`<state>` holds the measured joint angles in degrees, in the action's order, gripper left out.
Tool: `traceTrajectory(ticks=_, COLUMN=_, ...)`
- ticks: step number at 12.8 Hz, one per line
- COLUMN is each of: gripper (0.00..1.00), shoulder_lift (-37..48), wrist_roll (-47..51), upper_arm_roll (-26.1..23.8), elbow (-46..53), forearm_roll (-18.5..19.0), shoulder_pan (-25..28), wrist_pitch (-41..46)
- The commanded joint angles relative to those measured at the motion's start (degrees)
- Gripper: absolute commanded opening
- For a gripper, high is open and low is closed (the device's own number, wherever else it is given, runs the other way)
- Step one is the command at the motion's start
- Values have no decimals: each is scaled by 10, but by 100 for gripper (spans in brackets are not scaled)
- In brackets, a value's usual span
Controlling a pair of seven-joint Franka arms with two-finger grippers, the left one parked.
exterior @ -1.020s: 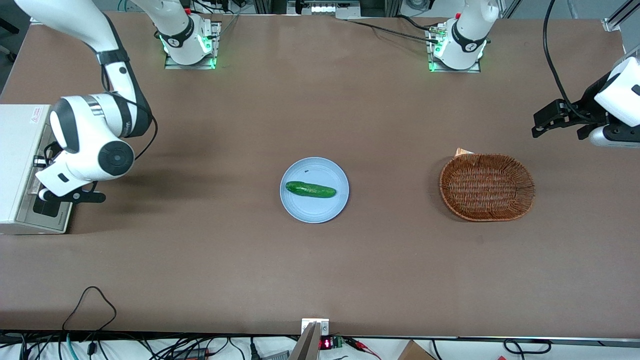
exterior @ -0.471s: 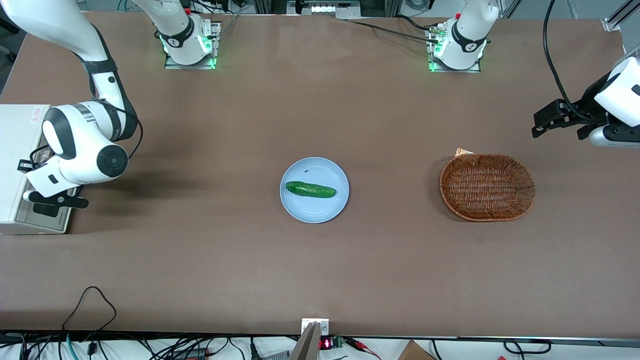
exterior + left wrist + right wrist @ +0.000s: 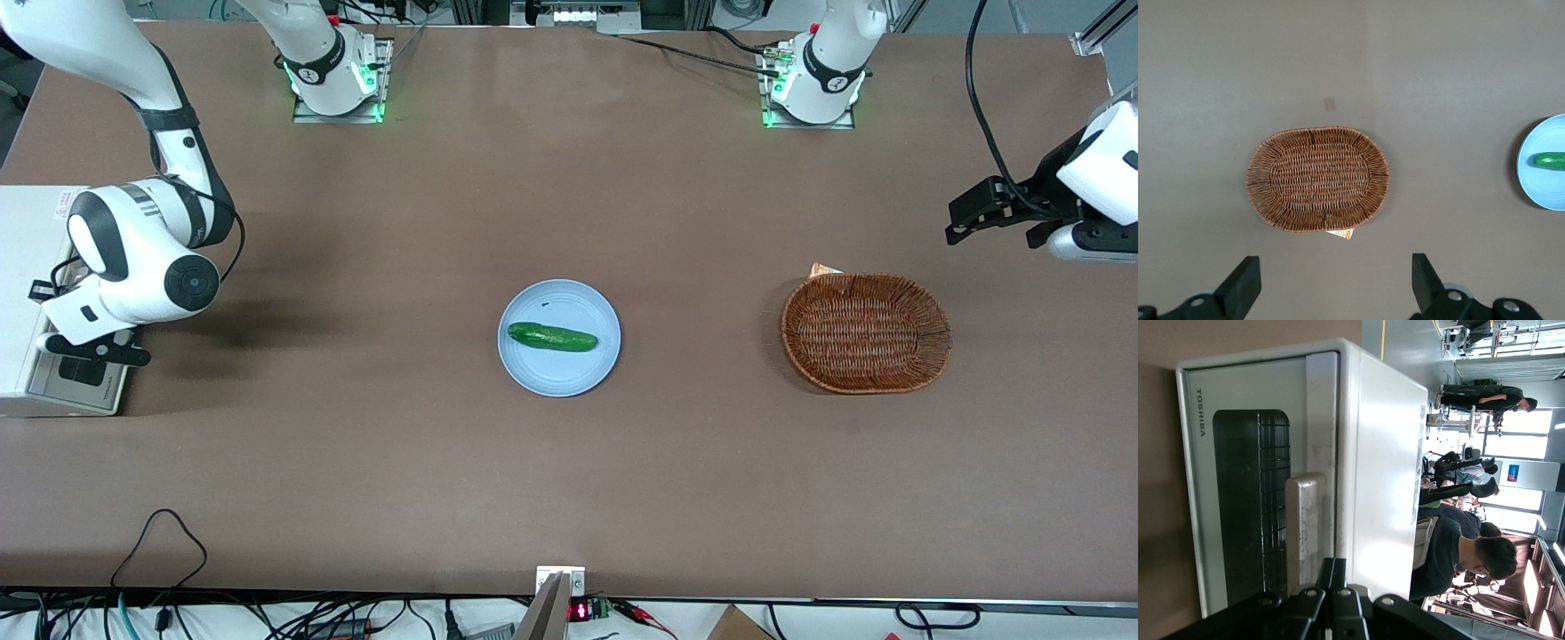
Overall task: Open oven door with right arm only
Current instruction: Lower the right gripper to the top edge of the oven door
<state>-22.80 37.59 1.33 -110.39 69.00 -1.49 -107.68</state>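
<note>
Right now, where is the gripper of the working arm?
In the front view the gripper is at the working arm's end of the table, right at the oven door; the right wrist view shows it by the door's handle.

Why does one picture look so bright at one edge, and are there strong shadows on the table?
In the right wrist view, daylight from windows in the room washes out the background past the oven, while the oven door glass stays dark; the gripper sits at its handle. In the front view, lighting is even; the right arm casts a soft shadow on the table.
</note>
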Motion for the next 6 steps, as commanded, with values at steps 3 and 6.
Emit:
traceTrajectory(ticks=3, gripper=2, shoulder_lift=2, wrist_roll=14, upper_arm_roll=-5, elbow=-17, forearm_roll=15, shoulder_pan=-14, wrist_pitch=-15)
traceTrajectory(ticks=6, gripper=1, shoulder_lift=1, wrist_roll=15, upper_arm_roll=-5, elbow=-17, forearm_roll=15, shoulder_pan=-17, wrist_pitch=-20)
